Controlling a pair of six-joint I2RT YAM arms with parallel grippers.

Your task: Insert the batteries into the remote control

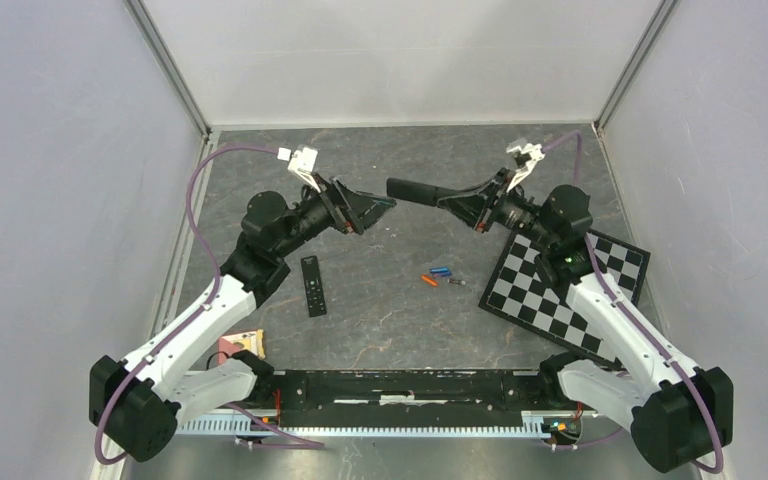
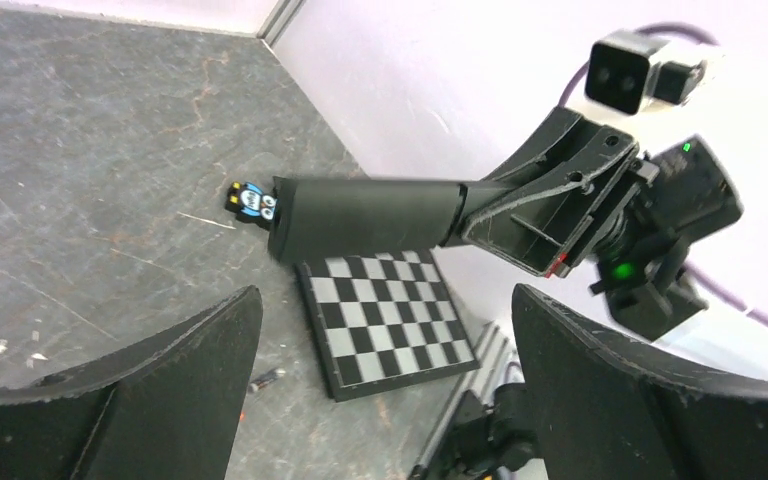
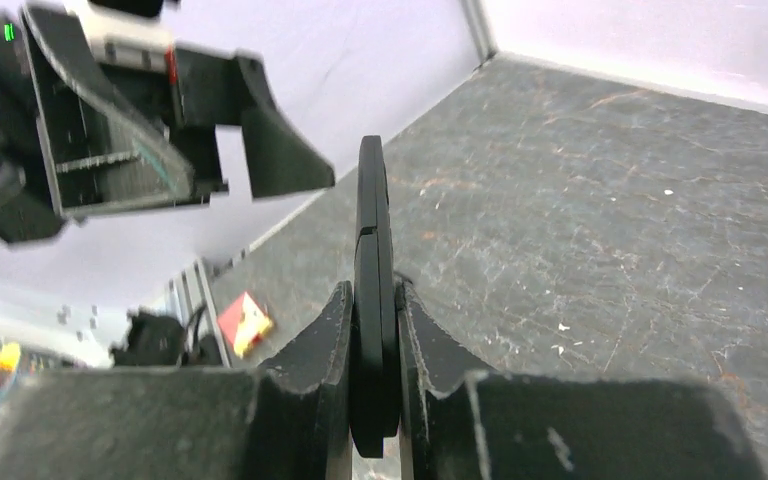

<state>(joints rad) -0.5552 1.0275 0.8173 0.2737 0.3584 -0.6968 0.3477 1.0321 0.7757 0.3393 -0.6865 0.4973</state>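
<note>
My right gripper [image 1: 457, 203] is closed tight on one end of a long black object, holding it in the air over the far half of the table [image 1: 380, 325]. The object's free end points at my left gripper [image 1: 375, 207], whose jaws stand wide apart with nothing between them. The 4 batteries lie on the table nearer my bases: the orange battery [image 1: 428, 281], the two blue batteries [image 1: 442, 271] and the dark battery [image 1: 456, 282] are bunched close together just left of the checkerboard [image 1: 560, 290], and the black remote control lies well apart on their left.
</note>
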